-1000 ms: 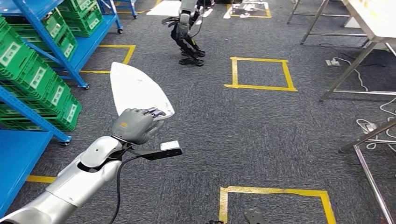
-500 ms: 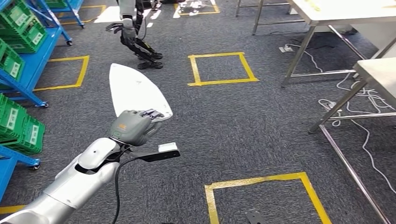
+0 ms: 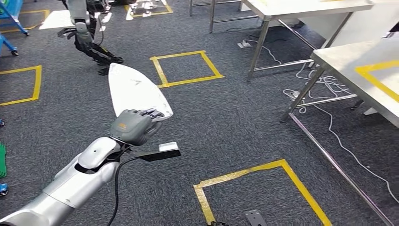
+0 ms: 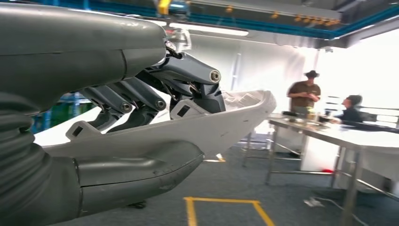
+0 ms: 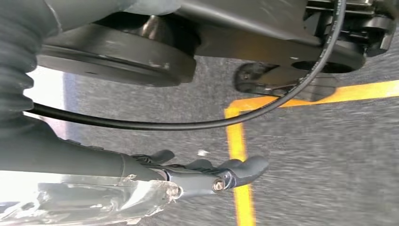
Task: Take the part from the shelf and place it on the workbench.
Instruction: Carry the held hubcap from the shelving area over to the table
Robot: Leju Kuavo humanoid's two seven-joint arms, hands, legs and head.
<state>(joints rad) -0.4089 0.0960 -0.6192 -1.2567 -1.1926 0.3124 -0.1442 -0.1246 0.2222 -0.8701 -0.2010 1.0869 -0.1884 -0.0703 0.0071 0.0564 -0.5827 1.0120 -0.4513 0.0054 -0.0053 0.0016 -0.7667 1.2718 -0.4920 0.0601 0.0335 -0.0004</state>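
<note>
The part (image 3: 131,89) is a flat white shell, pointed at its far end, held out over the grey carpet. My left hand (image 3: 131,126) grips its near end from above, with the fingers (image 4: 188,89) curled over its rim and the thumb underneath. In the left wrist view the part (image 4: 226,122) juts out past the fingers. A grey workbench (image 3: 350,61) with a yellow tape mark stands at the right, apart from the part. My right hand (image 5: 207,174) hangs over the floor, fingers stretched out and holding nothing.
A second table (image 3: 301,7) stands at the back right, with cables (image 3: 320,80) on the floor between the tables. Another robot (image 3: 84,33) stands at the back left. Yellow tape squares (image 3: 186,68) mark the carpet. Two people are at a table (image 4: 329,134) in the left wrist view.
The camera has turned to the right: the blue shelves with green crates have slid out at the left and the tables have come in at the right. My left hand still holds the part.
</note>
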